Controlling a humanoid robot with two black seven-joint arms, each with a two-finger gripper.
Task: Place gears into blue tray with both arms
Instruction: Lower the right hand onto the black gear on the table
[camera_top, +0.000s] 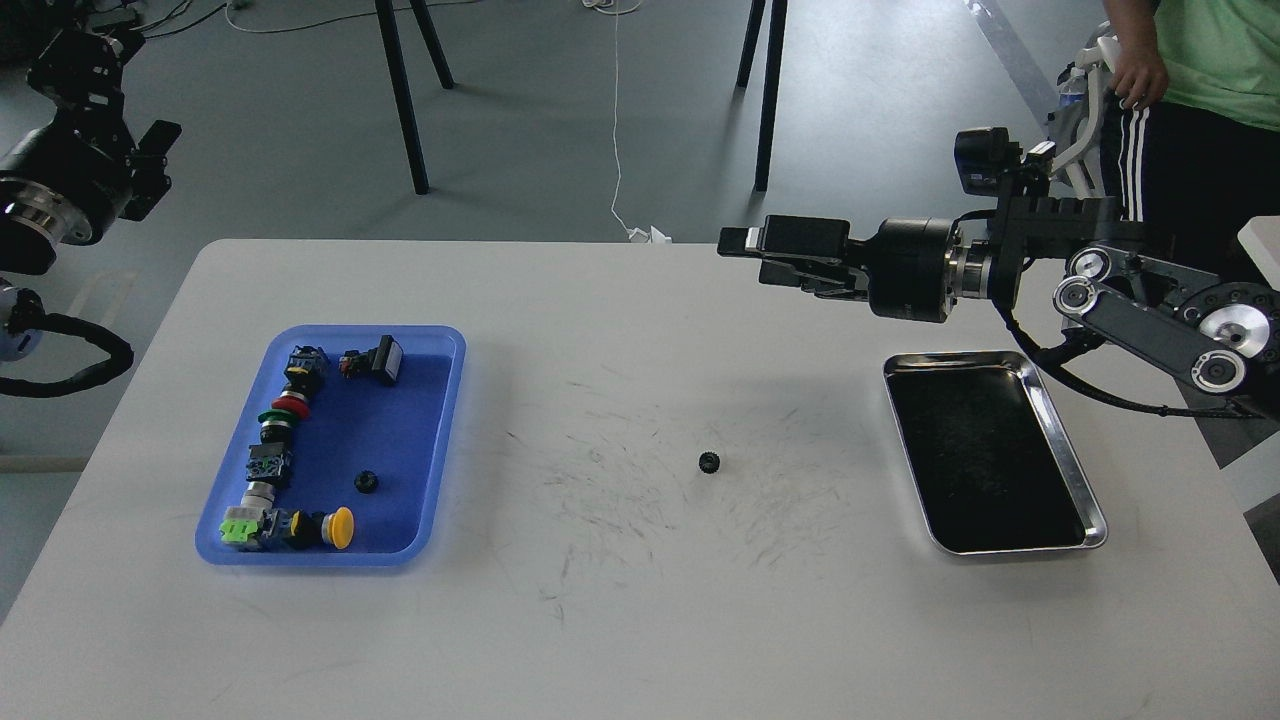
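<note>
White scuffed surface (620, 620). Shiny steel tray (1090, 500) with dark inside at right. Row of push-button switches (272, 455) with red, green, yellow caps. Black chair legs (405, 100) and white cable (616, 120) on grey floor. Person in green shirt (1215, 50) top right.
</note>
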